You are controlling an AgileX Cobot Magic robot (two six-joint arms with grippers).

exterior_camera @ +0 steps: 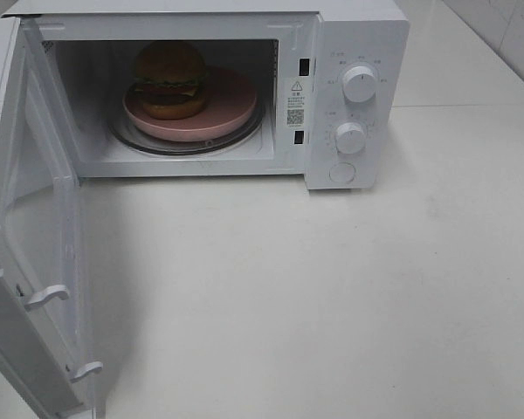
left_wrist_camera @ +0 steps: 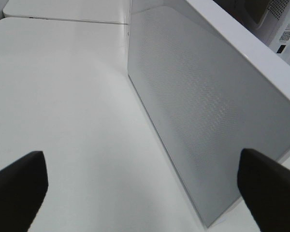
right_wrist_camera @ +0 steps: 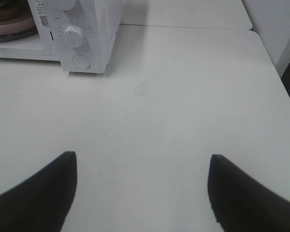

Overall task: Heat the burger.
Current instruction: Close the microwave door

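Jaws of left gripper [left_wrist_camera: 141, 169] spread wide, nothing between them, low over table [left_wrist_camera: 63, 96], just beside outer face of door [left_wrist_camera: 198, 111]. Jaws of right gripper [right_wrist_camera: 142, 166] likewise well apart and empty, above bare tabletop, well clear of microwave [right_wrist_camera: 94, 29].

From the high camera, largest first:

White table across nearly the whole view, plain and glossy.

White microwave toward the far side, cavity facing the camera, dark inside.

Door standing fully open on the left of the high view, upright, hinged at the cavity's left edge, inner face turned toward the middle; two white hooks [exterior_camera: 48, 297] jutting from its free edge.

Panel [exterior_camera: 389, 131] to the right of the cavity.

Glass turntable [exterior_camera: 148, 144] on the cavity floor, rim showing around the plate.

Pink plate [exterior_camera: 236, 100] flat on turntable, about centred.

Burger [exterior_camera: 168, 78] inside the microwave, on plate, upright, toward the plate's left side: brown bun on top, lettuce, cheese and dark patty showing at the edge.

Upper knob [exterior_camera: 360, 84], lower knob [exterior_camera: 350, 137], round button [exterior_camera: 341, 172] stacked down the panel.

Small label [exterior_camera: 296, 102] with warning triangle and code square on the frame between cavity and panel.
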